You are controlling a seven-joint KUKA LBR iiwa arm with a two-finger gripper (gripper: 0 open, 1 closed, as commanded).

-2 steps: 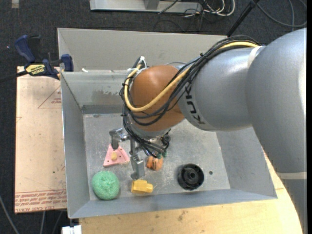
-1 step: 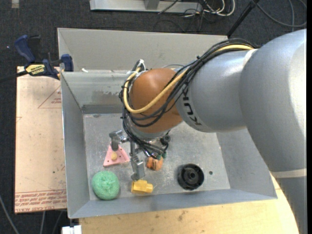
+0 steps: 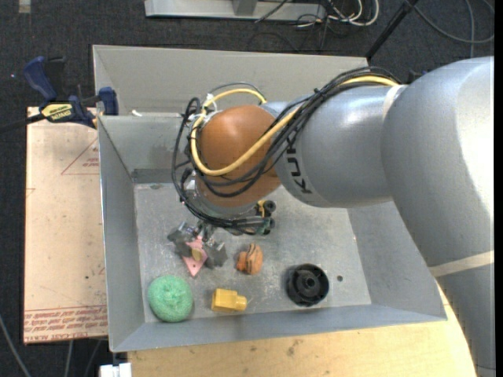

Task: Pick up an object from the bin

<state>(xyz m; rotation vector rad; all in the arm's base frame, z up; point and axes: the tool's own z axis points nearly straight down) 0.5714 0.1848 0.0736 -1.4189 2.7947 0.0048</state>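
My gripper hangs below the orange dome over the front left part of the bin floor. Its grey fingers stand apart, one on each side of a small pink wedge-shaped piece that points toward the bin's front. The gripper is open, and the wedge's upper end lies in the gap between the fingertips. A brown and orange rounded thing lies just right of the gripper. A yellow block sits in front of it.
A green bumpy ball rests in the front left corner. A black round cap lies at the front right. The arm and its cables cover the middle and back of the bin, and the sloped walls close in on all sides.
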